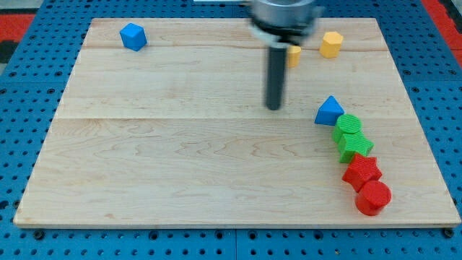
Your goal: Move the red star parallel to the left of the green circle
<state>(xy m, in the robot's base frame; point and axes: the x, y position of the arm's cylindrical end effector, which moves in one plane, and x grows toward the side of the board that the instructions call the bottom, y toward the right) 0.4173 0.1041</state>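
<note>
No pincer on this rig, so no open or closed state to report. My tip sits mid-worktop, well apart from every block. Red star is near the right edge toward the bottom-right corner, wedged between green star and red cylinder. Green circle tops that chain, beside the blue triangle. Judgement: nothing done yet; star needs extracting and pushing left of the circle.
</note>
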